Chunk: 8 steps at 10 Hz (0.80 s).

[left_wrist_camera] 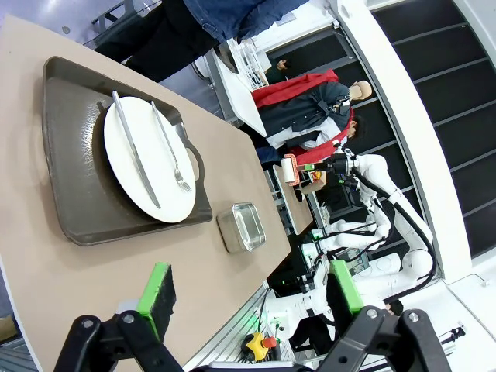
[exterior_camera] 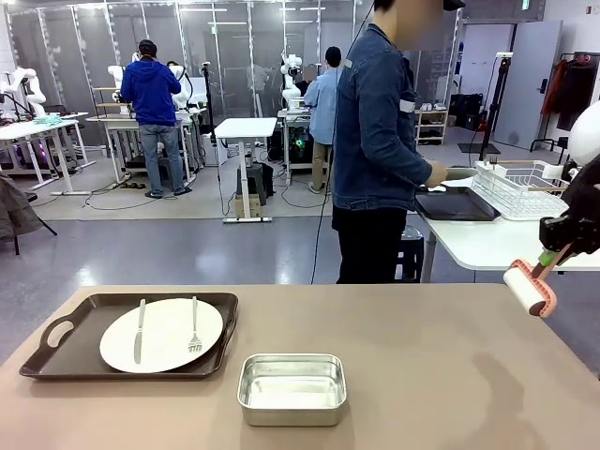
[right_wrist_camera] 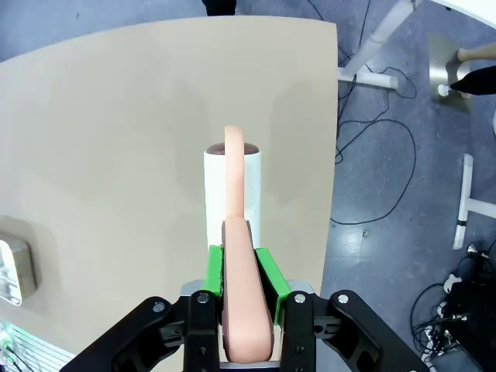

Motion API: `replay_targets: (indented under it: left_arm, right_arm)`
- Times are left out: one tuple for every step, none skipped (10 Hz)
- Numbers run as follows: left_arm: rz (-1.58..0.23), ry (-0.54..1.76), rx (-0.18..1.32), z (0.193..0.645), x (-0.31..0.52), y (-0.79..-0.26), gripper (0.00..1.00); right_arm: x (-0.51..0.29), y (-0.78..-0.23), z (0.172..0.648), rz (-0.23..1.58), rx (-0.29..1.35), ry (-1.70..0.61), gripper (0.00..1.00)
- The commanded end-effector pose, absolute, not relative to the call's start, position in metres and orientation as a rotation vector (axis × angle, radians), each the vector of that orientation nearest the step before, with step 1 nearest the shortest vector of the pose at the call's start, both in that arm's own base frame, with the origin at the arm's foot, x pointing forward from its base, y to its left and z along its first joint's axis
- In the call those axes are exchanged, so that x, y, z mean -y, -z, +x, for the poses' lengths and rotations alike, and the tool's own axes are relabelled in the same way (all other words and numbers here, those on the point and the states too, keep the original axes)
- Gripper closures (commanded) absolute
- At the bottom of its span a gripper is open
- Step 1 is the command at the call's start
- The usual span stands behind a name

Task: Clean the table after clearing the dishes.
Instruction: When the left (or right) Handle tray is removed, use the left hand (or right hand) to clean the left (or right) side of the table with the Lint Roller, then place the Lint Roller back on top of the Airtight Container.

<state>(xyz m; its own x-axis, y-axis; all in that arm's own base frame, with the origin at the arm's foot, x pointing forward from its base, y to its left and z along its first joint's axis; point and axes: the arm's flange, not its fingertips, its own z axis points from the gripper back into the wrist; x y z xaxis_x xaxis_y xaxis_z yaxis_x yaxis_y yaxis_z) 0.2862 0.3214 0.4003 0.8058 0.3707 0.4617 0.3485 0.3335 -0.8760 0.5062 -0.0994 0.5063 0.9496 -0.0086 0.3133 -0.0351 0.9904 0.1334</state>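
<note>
Currently one set of dishes remains on the counter. Reference point: the small steel pan, near the counter's front edge.

- Dark handled tray: left of the pan and slightly farther back, near it, not touching.
- White plate lies on that tray, with a knife and a fork laid across it, well apart and roughly parallel.
- Counter surface right of the pan: bare.
- Right jaws: closed on the pink handle of a lint roller. In the right wrist view the green pads press the handle from both sides. The roller hangs far right of the pan, beyond it, over the counter's far right corner. It appears clear of the surface, though contact cannot be settled.
- Left jaws: wide open, nothing between the pads. They are raised over the counter, with pan and tray both ahead of them.
- Person: beyond the pan, past the counter's far edge, turned toward a smaller white table farther right.
- On that table: a second dark tray beside a white wire rack.
</note>
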Motion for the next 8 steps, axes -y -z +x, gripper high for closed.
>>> replay_targets:
  left_arm:
    - [-1.260,-0.018,0.685,0.2837,-0.3225,-0.4013,0.00]
    - [-1.260,-0.018,0.685,0.2837,-0.3225,-0.4013,0.00]
    - [-1.260,-0.018,0.685,0.2837,-0.3225,-0.4013,0.00]
    - [-1.260,-0.018,0.685,0.2837,-0.3225,-0.4013,0.00]
    - [-1.260,-0.018,0.685,0.2837,-0.3225,-0.4013,0.00]
    - [-1.260,-0.018,0.685,0.2837,-0.3225,-0.4013,0.00]
    - [-1.260,-0.018,0.685,0.2837,-0.3225,-0.4013,0.00]
    - [-1.260,-0.018,0.685,0.2837,-0.3225,-0.4013,0.00]
  right_arm:
    - [0.1025,-0.5032,0.5109,0.139,0.320,-0.013,0.78]
    - [0.1025,-0.5032,0.5109,0.139,0.320,-0.013,0.78]
    - [0.1025,-0.5032,0.5109,0.139,0.320,-0.013,0.78]
    - [0.1025,-0.5032,0.5109,0.139,0.320,-0.013,0.78]
    - [0.1025,-0.5032,0.5109,0.139,0.320,-0.013,0.78]
    - [0.1025,-0.5032,0.5109,0.139,0.320,-0.013,0.78]
    - [0.1025,-0.5032,0.5109,0.139,0.320,-0.013,0.78]
    - [0.1025,-0.5032,0.5109,0.139,0.320,-0.013,0.78]
